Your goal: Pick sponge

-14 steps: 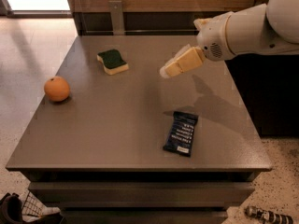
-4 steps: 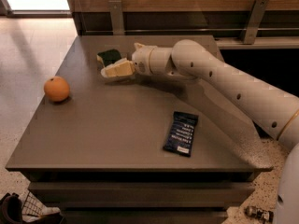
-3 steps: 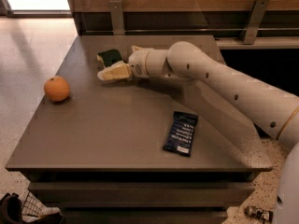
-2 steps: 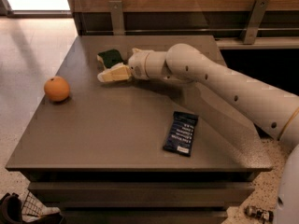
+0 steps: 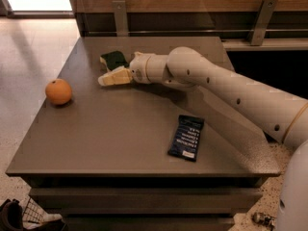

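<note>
The sponge [image 5: 113, 58], dark green on top with a pale yellow base, lies on the grey table [image 5: 120, 129] at the back left. My gripper [image 5: 109, 78] reaches in from the right on the long white arm. It sits low over the table just in front of the sponge, at its near edge. The gripper hides the sponge's front right part. I cannot tell whether they touch.
An orange [image 5: 58, 91] rests near the table's left edge. A dark blue snack packet [image 5: 186, 137] lies flat at the front right. A wooden wall with metal brackets [image 5: 119, 16] runs behind the table. The floor lies below the table top to the left.
The arm has swung from the right of the table across to the sponge. Over the last second the gripper has only edged slightly left; the sponge has not moved.
</note>
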